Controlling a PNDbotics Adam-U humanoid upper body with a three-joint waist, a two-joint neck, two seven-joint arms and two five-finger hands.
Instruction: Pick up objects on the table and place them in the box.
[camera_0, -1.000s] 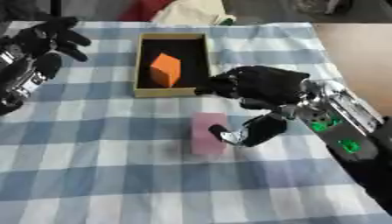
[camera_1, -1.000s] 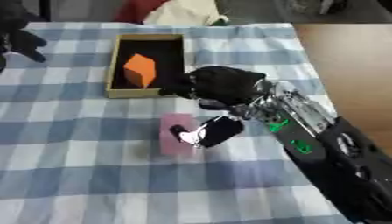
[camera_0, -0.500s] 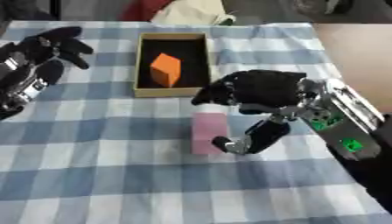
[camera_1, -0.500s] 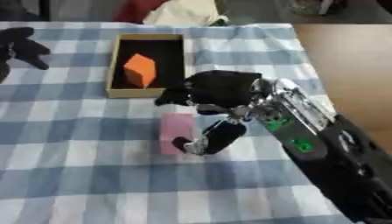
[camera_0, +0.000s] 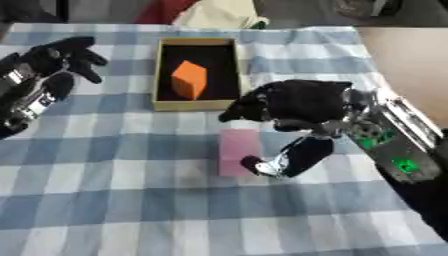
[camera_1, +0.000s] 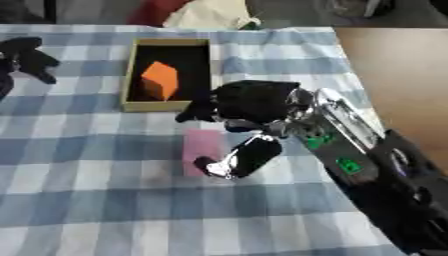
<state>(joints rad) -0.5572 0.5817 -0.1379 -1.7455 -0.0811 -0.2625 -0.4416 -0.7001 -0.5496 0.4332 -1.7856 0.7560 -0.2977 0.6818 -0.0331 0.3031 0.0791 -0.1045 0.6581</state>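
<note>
Pink block (camera_0: 238, 151) lies mid-frame on the desk (camera_0: 131, 210), below the box (camera_0: 197, 70). Right hand (camera_0: 293, 107) is open round it, thumb low, fingers above. It should pinch both sides evenly. Left hand (camera_0: 61, 57) waits open, upper left.

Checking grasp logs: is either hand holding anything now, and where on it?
Right hand is open around the pink block, thumb at its lower right edge; block still on the table. Left hand holds nothing.

a table (camera_0: 105, 210) in blue-and-white checked cloth carries an open box (camera_0: 198, 103) and a pink block (camera_0: 236, 152).
</note>
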